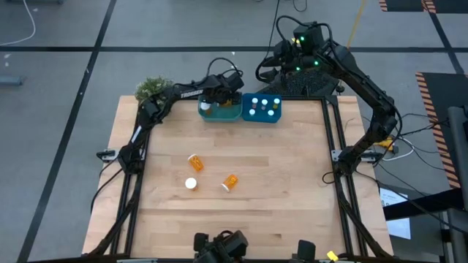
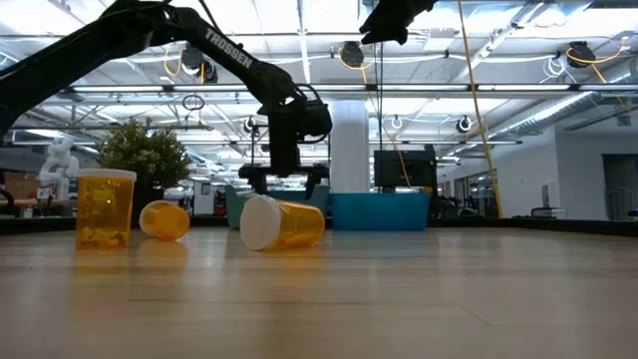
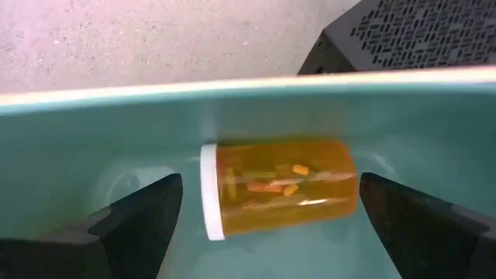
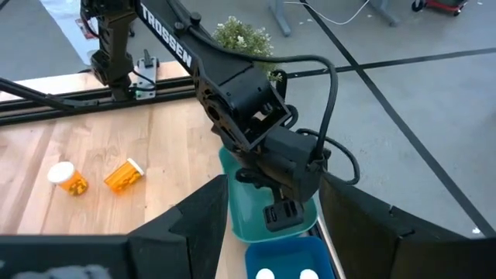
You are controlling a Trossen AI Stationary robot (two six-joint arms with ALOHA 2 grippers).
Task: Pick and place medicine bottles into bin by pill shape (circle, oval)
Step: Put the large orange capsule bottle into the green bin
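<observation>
An orange medicine bottle point(image 3: 279, 194) with a white cap lies on its side on the floor of the teal bin point(image 1: 219, 111). My left gripper point(image 3: 271, 205) hangs open over it, one finger on each side, touching nothing. Beside it, the blue bin point(image 1: 262, 108) holds several bottles standing cap up. Three more bottles are on the table: one upright point(image 1: 191, 183) and two on their sides point(image 1: 195, 161) point(image 1: 230, 182). My right gripper point(image 4: 273, 203) stands half open, raised beyond the bins at the far edge.
The two bins stand side by side at the table's far edge, with a small green plant point(image 1: 152, 88) to their left. The left arm point(image 4: 232, 85) reaches across in front of the right wrist camera. Bare wooden tabletop point(image 1: 292, 190) lies right of the loose bottles.
</observation>
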